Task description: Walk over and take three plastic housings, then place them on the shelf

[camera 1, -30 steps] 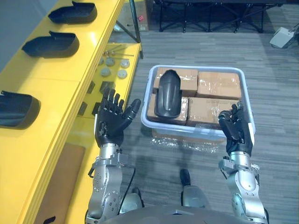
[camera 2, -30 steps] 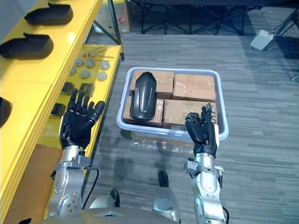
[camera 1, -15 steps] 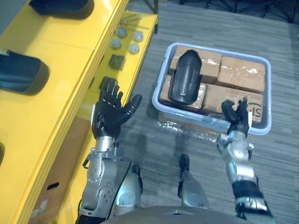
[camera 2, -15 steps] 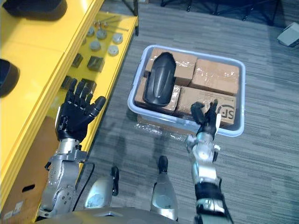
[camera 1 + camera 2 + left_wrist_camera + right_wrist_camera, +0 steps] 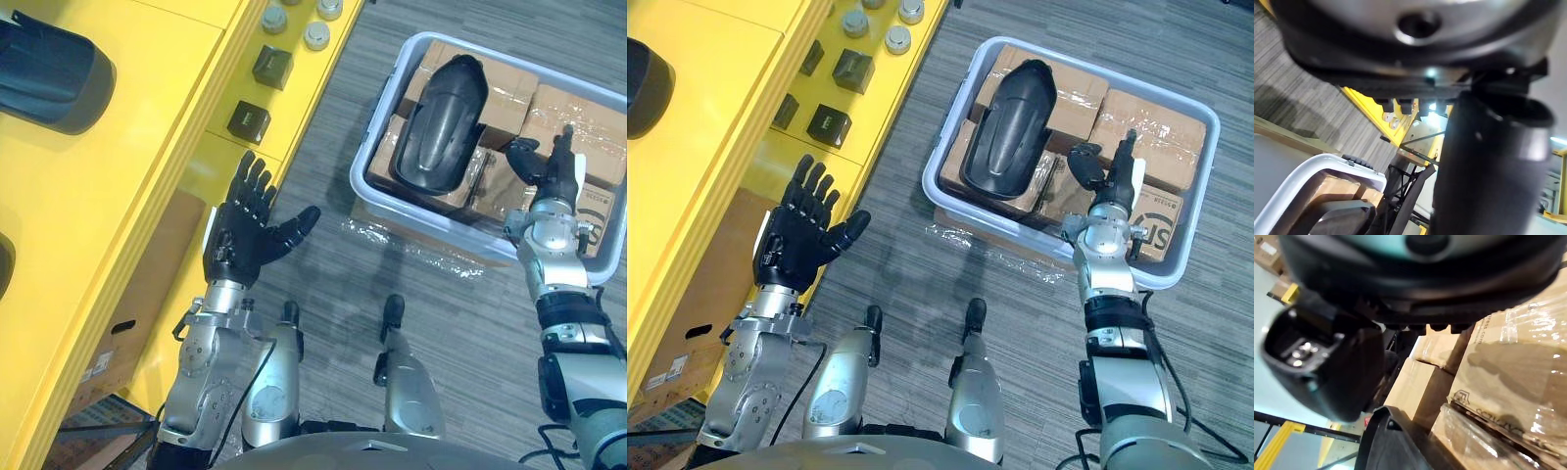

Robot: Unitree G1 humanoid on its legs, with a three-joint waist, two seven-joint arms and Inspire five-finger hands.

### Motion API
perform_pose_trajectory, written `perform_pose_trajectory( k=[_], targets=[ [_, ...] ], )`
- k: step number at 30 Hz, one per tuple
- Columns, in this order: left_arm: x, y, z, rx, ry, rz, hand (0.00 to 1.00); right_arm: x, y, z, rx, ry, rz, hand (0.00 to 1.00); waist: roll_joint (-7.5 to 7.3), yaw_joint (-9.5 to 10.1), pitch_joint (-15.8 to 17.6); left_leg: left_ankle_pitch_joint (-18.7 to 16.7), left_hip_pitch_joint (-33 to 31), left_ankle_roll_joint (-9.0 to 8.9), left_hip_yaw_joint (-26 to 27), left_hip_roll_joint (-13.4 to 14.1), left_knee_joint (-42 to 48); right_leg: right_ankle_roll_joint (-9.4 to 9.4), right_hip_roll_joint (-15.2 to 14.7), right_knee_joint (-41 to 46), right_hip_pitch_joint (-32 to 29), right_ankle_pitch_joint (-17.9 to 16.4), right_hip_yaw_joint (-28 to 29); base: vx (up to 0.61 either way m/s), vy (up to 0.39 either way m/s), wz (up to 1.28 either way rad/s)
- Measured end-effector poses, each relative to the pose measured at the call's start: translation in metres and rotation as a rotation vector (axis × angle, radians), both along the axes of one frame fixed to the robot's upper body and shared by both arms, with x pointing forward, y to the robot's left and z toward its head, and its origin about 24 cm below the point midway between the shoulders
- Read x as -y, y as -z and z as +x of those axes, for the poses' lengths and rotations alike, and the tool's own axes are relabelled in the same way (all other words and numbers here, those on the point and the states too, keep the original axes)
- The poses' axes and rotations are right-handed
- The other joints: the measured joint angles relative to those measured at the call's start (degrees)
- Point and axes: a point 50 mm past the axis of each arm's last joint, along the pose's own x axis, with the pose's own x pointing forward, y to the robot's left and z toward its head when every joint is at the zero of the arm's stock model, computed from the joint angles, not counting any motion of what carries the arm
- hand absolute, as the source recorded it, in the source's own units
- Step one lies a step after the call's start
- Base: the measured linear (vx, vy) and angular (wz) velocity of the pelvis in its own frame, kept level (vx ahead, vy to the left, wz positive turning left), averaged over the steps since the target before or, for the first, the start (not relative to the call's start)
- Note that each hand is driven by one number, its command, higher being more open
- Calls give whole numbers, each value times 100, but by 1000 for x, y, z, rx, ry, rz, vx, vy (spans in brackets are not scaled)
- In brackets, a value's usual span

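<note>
**Left eye view.** The left hand [image 5: 250, 233] hangs over the floor just beside the yellow shelf [image 5: 108, 206]. Its fingers are straight and spread, the thumb is out, and it holds nothing. The right hand [image 5: 551, 168] is above the light plastic bin [image 5: 431, 233] with its fingers extended and nothing grasped. The black plastic housing [image 5: 441, 122] lies in the bin on top of the film-wrapped cartons [image 5: 578, 103]. It is just beside the right hand but not touching it. A shelved housing [image 5: 49, 64] rests on the shelf top. Black blocks [image 5: 248, 121] and grey discs [image 5: 315, 36] sit on the lower shelf level.

**Right eye view.** The layout is the same. A printed mark [image 5: 1156, 220] shows on the carton next to the right hand. A white label can be made out on the carton under the shelf, and white print on a black block.

**Left wrist view.** The thumb stands clear of the fingers. A corner of the bin appears beyond it.

**Right wrist view.** The thumb stands apart from the fingers and grips nothing. The dark edge of the plastic housing lies past them, against the cartons.

**Step in hand.** This appears to be the pick: the right hand is reaching for the housing in the bin.

**Next move.**
1. Shift the right hand toward the robot's left and lower it onto the housing.
2. Close the fingers and thumb round an edge of the housing. The shell looks broad, smooth and curved, so the grip may slip.
3. Lift the housing clear of the bin rim.
4. Carry it to the shelf.
</note>
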Motion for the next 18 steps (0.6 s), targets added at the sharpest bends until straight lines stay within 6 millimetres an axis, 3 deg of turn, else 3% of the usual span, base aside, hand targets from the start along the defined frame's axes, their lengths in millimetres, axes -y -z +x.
perform_pose_trajectory(
  k=[8,15,18],
  targets=[
    [5,12,6,-57,29,20,100,4,-29,18,-66,-54,-138,100,83,56,155,-106,-343,56,-50,-7,384,4,-5,101,-183,25,-50,-72,36,1],
    [11,30,8,-137,46,27,100,3,-73,29,-4,-58,-213,100,195,231,203,-99,-501,65,-61,-8,500,0,-2,101,-285,91,-60,-65,28,0],
    [12,30,8,-137,46,26,100,2,-74,31,-17,-67,-226,100,247,276,226,-95,-531,69,-64,-7,524,2,-2,110,-306,102,-62,-52,28,0]
  ],
)
